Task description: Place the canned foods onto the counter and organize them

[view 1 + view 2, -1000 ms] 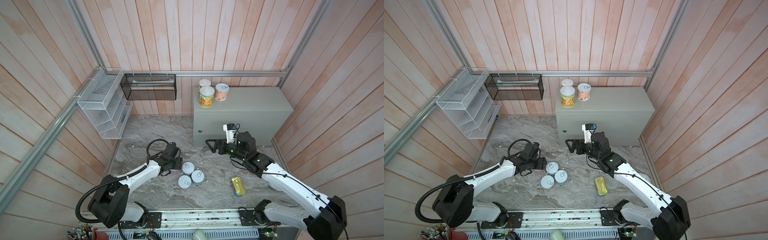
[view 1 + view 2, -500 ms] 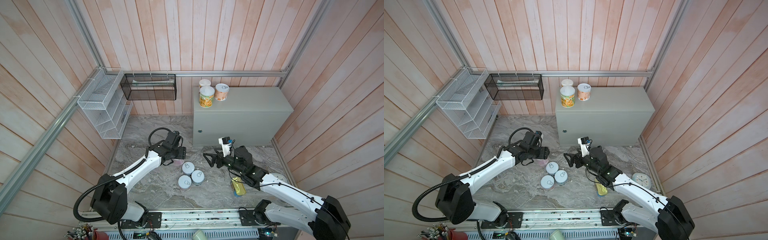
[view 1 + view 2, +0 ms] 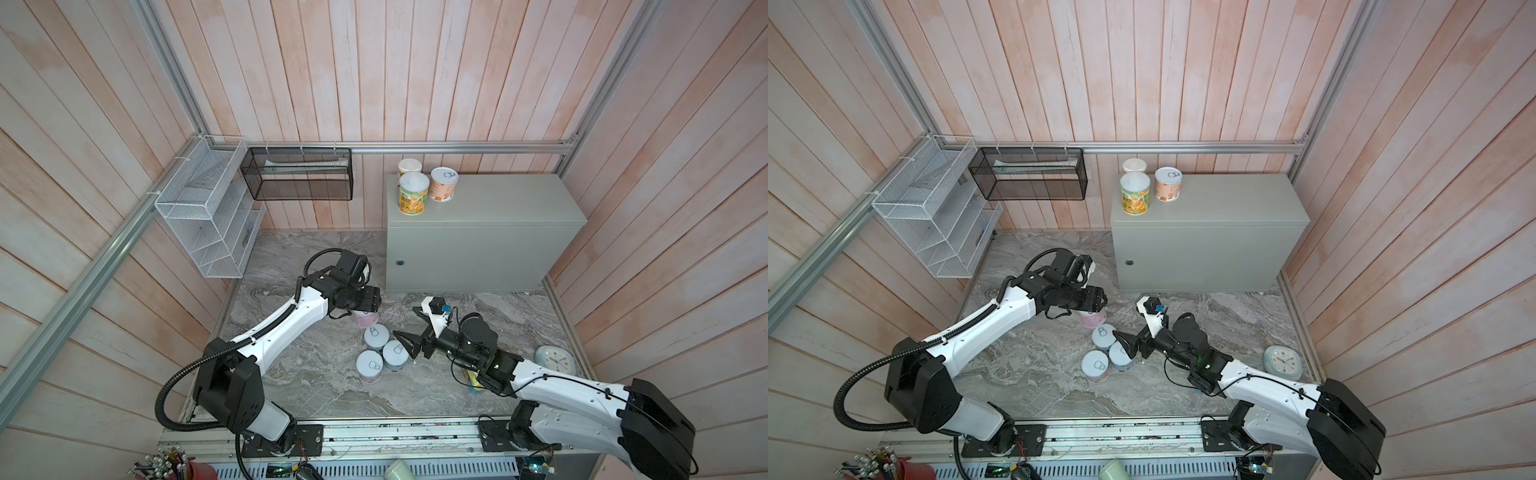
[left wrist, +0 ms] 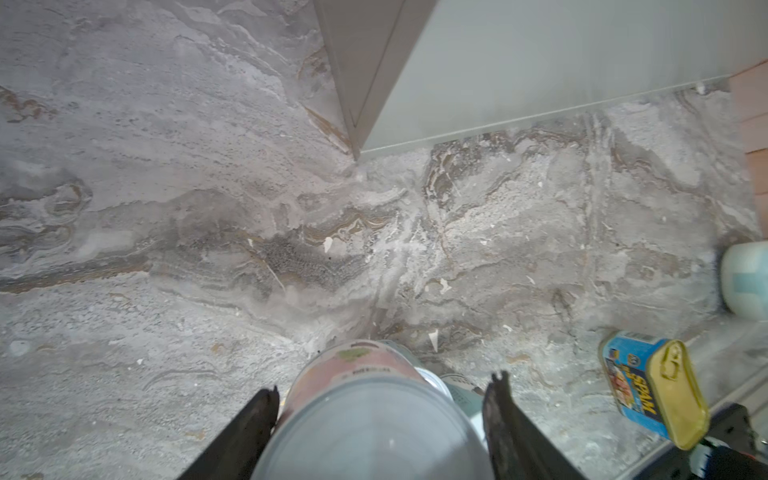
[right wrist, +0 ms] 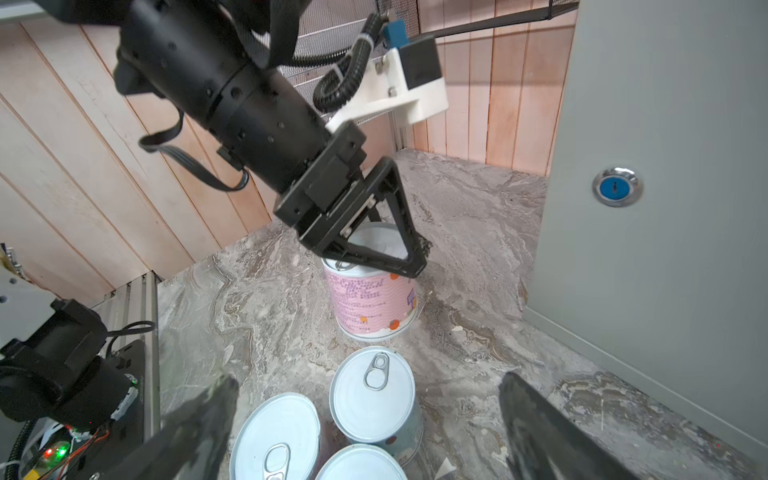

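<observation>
My left gripper (image 3: 365, 301) is shut on a pink can (image 3: 366, 319), held upright by its rim just over the marble floor; the right wrist view shows this pink can (image 5: 374, 299) too. Three pale blue pull-tab cans (image 3: 376, 334) (image 3: 395, 353) (image 3: 370, 365) stand clustered on the floor. My right gripper (image 3: 403, 320) hangs open beside and above them, the lids ahead of and below its fingers. Three cans (image 3: 413, 198) (image 3: 444, 183) (image 3: 409, 166) stand at the back left corner of the counter (image 3: 498, 199). A gold tin (image 4: 660, 386) lies on the floor, mostly hidden under my right arm in both top views.
A round white clock (image 3: 555, 359) lies on the floor by the right wall. A white wire rack (image 3: 208, 208) hangs on the left wall and a black mesh basket (image 3: 297, 174) on the back wall. Wooden walls close in the floor on three sides.
My left gripper has moved back toward the counter with the pink can in it. My right gripper has swung down and left from the counter's front to the floor cans.
</observation>
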Available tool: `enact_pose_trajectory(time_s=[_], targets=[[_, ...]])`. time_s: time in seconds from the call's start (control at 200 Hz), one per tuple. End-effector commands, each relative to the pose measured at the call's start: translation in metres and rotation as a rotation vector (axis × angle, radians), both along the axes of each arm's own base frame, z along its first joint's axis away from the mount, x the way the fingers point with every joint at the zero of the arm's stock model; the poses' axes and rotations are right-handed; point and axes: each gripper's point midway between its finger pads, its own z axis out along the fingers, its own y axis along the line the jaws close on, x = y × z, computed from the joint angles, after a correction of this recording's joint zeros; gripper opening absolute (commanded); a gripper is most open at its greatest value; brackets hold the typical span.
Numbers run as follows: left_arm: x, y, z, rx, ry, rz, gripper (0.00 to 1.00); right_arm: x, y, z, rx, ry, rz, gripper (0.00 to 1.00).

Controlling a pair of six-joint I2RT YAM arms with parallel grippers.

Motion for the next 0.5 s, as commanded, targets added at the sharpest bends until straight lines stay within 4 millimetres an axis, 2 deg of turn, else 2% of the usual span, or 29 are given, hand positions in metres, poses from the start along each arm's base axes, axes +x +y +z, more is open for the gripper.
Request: enact_pose_trajectory(time_s=[0.0,0.14,0.495], targets=[[0.002,-0.018,0.028,-0.101,-0.006,-0.044,0.4,0.001,0.007,0.016,0.054,-0.102,0.01,0.98],[0.0,-0.025,0.034,-0.134,0.003,-0.059,0.4,0.007,0.013,0.013,0.082,-0.105,0.0,0.97],[-0.008,-0.035,0.031,-0.174,0.057,-0.097,0.39,0.024,0.038,0.008,0.092,-0.096,-0.001,0.94]])
